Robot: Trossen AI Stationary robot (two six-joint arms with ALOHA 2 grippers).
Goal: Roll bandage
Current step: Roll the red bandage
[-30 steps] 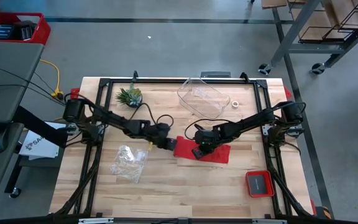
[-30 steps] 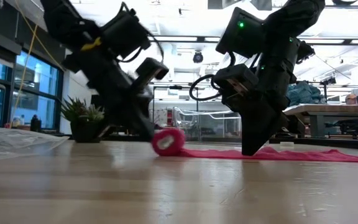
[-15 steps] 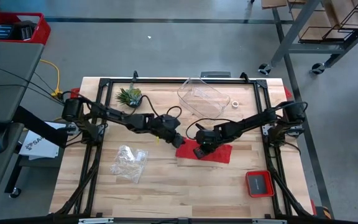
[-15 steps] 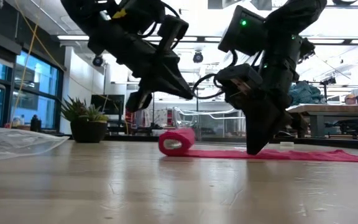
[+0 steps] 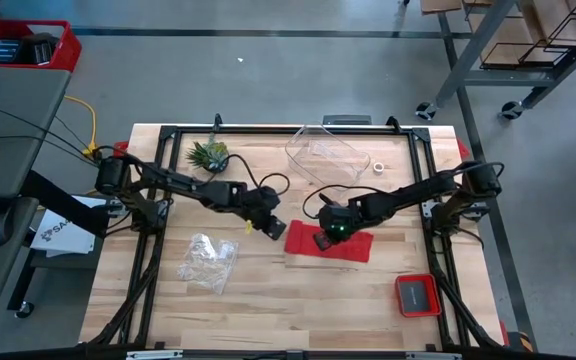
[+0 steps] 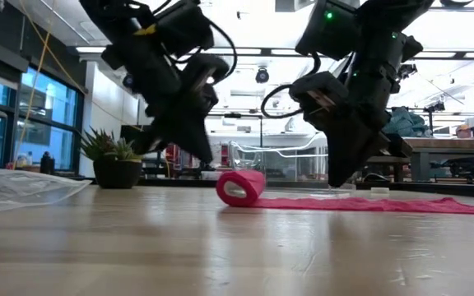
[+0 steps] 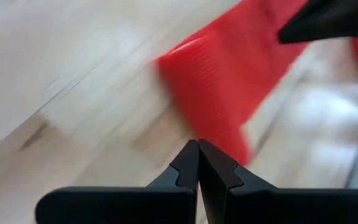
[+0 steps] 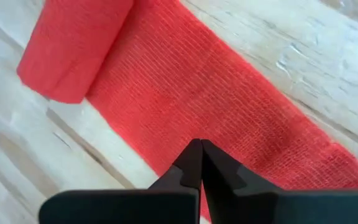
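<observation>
**Roll advanced; both pincers lifted clear of the bandage**

1. Check the left pincer (image 5: 271, 227). Its fingers are pressed together with nothing between them. It hangs just off the rolled end of the bandage (image 5: 326, 241), on the side toward the desk's left edge. Half a second ago it stood over the roll; a second ago it was at the roll, low on the desk. You can read this as one push stroke finished and the arm drawn back for the next.

2. Check the right pincer (image 5: 327, 236). Its fingers are also closed and empty. It sits above the flat strip, near the middle of the desk (image 5: 268, 310). In the low view its tip is raised off the cloth, where earlier it pressed down on the strip. The strip is no longer pinned.

3. Locate the bandage. The roll (image 6: 240, 187) lies at the strip's left end, resting on the desk, and has moved a little to the right over the last second. The flat tail (image 6: 385, 205) runs out from it toward the desk's right edge.

4. Judge progress. Most of the strip is not yet rolled. Expect the loose tail to slide if you push the roll without holding the strip down.
</observation>
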